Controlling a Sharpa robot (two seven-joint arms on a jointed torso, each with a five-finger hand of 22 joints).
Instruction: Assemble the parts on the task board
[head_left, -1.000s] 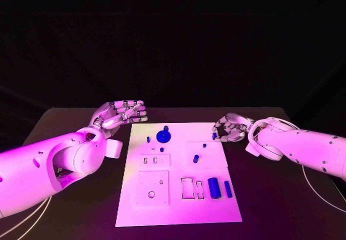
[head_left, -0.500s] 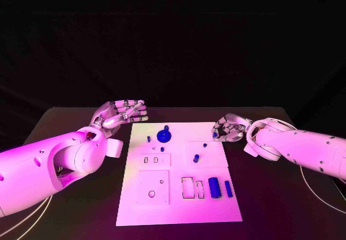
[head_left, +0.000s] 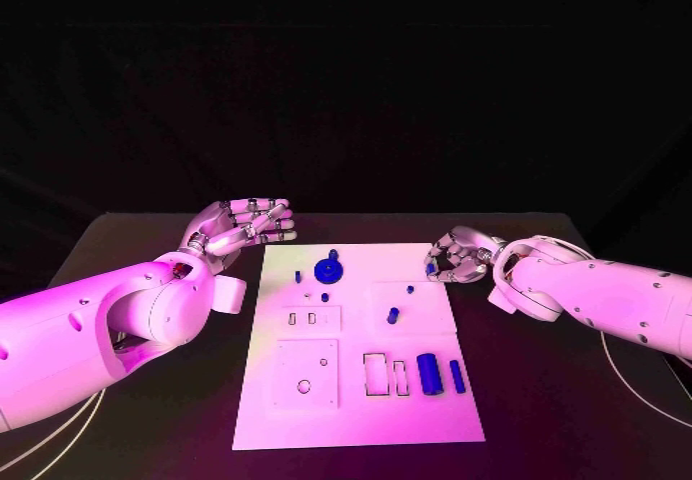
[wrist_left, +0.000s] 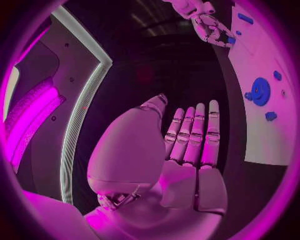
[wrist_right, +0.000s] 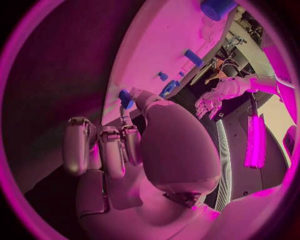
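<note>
Parts nearest me sit low on the white rectangular task board (head_left: 361, 400): a fat blue cylinder (head_left: 428, 375) and a thinner blue rod (head_left: 456, 376) lie just right of two narrow open slots (head_left: 387, 377), lower centre of the head frame; further up, a short blue peg (head_left: 392, 316) stands mid-board, and a round blue disc with a hub (head_left: 329, 270) sits near the top edge, with small blue pieces around it.

My right hand (head_left: 460, 256) hovers at the board's upper right corner, centre right of the frame; its fingers curl inward, and a small blue piece (wrist_right: 125, 97) shows right at the fingertips in the right wrist view; it is pinched, not merely touched.

My left hand (head_left: 238, 228) waits off the board's upper left corner, holding nothing, fingers straight and close together.

I judge the step in hand to be placing that corner piece; I would keep thumb and finger squarely on opposite sides while lowering it; I would lower straight down, keeping the wrist clear of the small stud (head_left: 410, 290) nearby.
</note>
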